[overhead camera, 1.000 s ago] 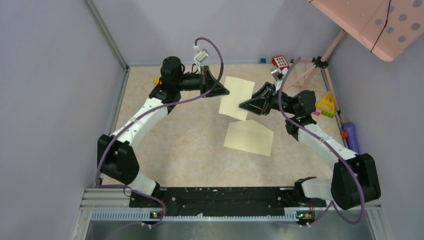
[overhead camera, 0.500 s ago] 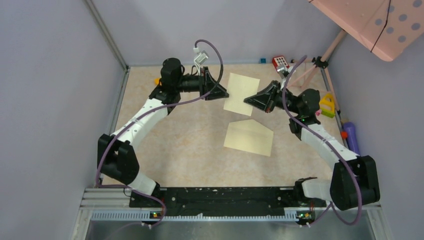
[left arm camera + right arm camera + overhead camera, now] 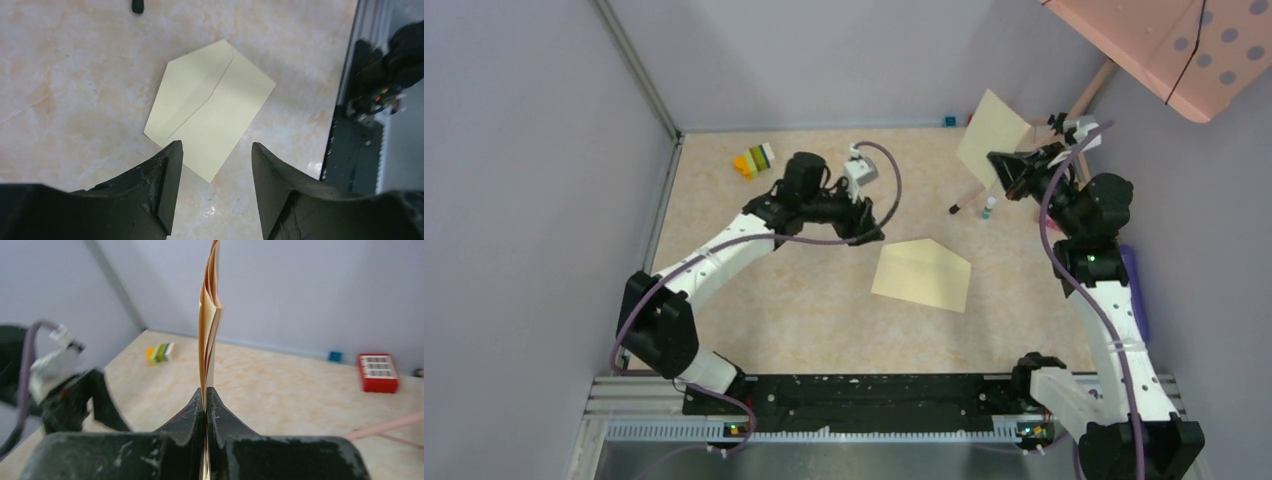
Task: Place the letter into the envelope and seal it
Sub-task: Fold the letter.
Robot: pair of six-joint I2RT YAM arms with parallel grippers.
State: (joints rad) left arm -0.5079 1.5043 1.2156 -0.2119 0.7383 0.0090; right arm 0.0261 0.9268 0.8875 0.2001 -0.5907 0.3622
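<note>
Beige tabletop [image 3: 804, 300], right claw [image 3: 205, 392] raised letter [image 3: 992, 138], left claw [image 3: 216, 146] released

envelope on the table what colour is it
The envelope is a plain pale yellow-cream, clearest in the left wrist view.

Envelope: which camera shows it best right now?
Left wrist: the envelope fills mid-frame from above, with its whole outline and flap crease clear. The top view shows it whole but small, flat on the table. Right wrist misses it, showing the letter in the right hand.
</note>
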